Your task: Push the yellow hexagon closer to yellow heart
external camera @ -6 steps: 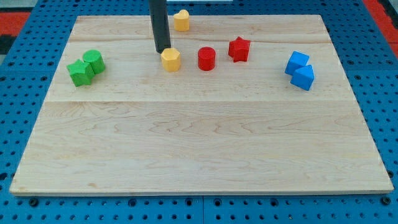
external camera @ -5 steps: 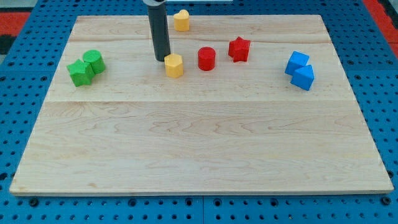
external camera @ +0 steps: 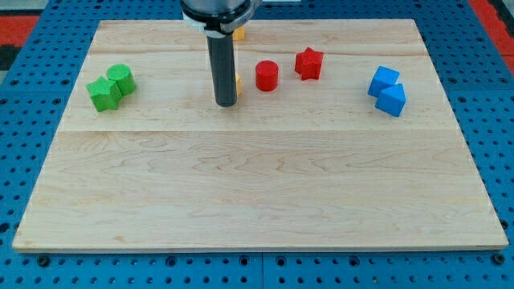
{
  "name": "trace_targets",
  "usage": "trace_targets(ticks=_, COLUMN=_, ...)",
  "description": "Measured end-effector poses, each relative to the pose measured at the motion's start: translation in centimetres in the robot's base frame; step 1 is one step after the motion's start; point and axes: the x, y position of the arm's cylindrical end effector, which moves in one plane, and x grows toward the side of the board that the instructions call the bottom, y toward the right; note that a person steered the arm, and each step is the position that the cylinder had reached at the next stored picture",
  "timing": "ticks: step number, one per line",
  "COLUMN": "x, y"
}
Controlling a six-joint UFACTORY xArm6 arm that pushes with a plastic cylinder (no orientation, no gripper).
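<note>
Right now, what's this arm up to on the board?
My tip is down on the wooden board, just below the yellow hexagon, which the rod almost fully hides. The yellow heart sits near the view's top edge, also mostly covered. The hexagon is still apart from the heart. The red cylinder stands just to the hexagon's right in the view.

Bright, even light — sharp, soft shadows
</note>
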Motion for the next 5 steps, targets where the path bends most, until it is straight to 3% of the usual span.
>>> trace_targets(ticks=2, x=-2.3, y=0.0)
trace_targets(ticks=4, x=-8.3, y=-0.1)
trace_targets(ticks=5, x=-8.4, y=-0.1)
